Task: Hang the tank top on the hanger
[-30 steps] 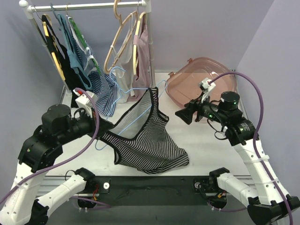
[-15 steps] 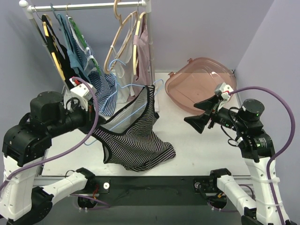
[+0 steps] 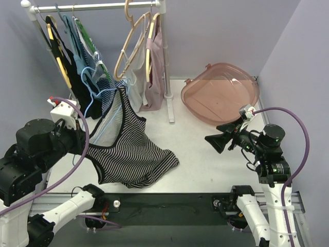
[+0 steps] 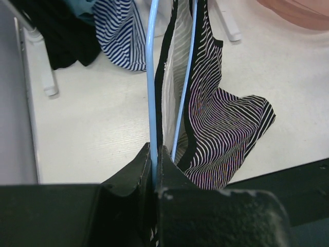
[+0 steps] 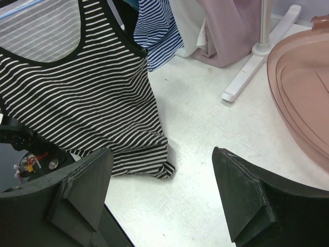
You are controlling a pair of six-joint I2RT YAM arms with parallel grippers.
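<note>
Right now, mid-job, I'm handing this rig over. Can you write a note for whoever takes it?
Left pincer: shut on the hanger rod.
Right pincer: open, empty, clear of the tank top.
The top hangs from the raised hanger, hem bunched on the table.
Done: one hanger rod runs inside the top.
To do: confirm both straps sit on it; not visible here.

The top camera looks down from above and behind the arms, over the whole table [image 3: 205, 164], toward the clothes rack [image 3: 97, 7] at the far wall. The left wrist camera sits very near behind the left gripper [image 4: 156, 152] and faces along the hanger [image 4: 150, 77]. The right wrist camera looks forward and down past the right gripper [image 5: 160, 154], from farther away. All three views share the tank top [image 3: 133, 154].
</note>
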